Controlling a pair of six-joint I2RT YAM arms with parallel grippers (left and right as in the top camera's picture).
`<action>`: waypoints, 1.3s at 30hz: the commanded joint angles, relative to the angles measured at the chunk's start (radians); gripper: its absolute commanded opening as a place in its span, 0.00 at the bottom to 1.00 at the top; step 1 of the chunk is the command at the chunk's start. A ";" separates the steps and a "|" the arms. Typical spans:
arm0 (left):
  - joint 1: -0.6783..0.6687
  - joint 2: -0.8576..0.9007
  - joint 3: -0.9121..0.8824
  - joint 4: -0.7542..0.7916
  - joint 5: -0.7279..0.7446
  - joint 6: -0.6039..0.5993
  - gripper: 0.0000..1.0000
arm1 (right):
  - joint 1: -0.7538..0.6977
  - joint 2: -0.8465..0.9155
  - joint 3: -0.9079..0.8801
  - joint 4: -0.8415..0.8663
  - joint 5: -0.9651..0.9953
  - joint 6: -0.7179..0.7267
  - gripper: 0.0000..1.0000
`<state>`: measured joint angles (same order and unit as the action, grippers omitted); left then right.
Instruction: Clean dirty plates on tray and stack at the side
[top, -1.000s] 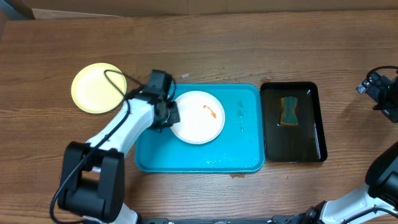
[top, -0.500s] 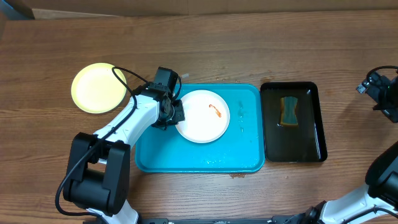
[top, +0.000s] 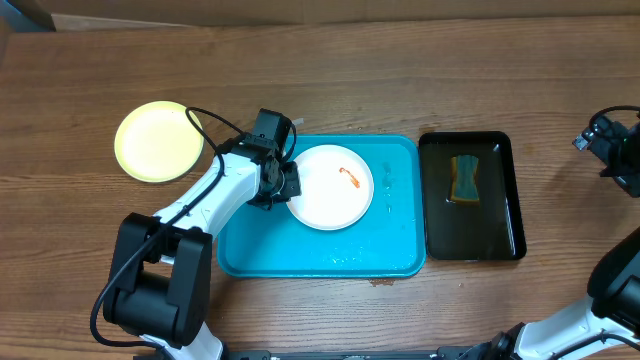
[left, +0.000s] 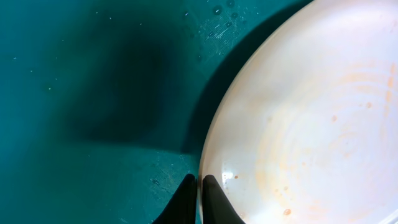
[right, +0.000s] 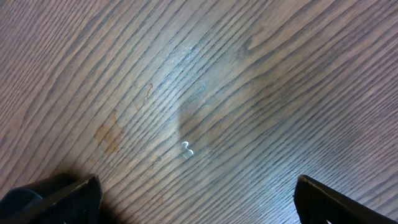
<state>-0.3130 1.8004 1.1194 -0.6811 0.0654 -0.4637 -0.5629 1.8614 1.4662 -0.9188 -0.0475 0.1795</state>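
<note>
White plate (top: 335, 190) — smeared — sits in the blue tray (top: 395, 250); left gripper (left: 199, 198) pinched shut on its rim. Step, likely: steadying for cleaning. Next needs the wide-open right gripper (right: 198, 199) fetching the sponge (top: 465, 178).

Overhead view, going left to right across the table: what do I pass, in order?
From the left: yellow plate → left fingers, gripping the next item's rim → white plate → black tray holding the sponge → right arm. The blue tray spans the middle, so it has no single place.
</note>
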 joint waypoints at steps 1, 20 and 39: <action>-0.006 0.012 0.018 -0.002 0.010 0.019 0.08 | 0.000 -0.019 0.018 0.056 0.002 0.000 1.00; -0.008 0.012 0.018 -0.021 0.013 0.019 0.12 | 0.049 -0.023 0.018 -0.065 -0.441 -0.053 0.75; -0.008 0.012 0.018 -0.029 0.013 0.019 0.13 | 0.563 -0.031 0.019 -0.191 -0.007 -0.052 0.75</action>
<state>-0.3130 1.8008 1.1194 -0.7101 0.0711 -0.4633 -0.0360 1.8614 1.4670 -1.1072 -0.1364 0.1307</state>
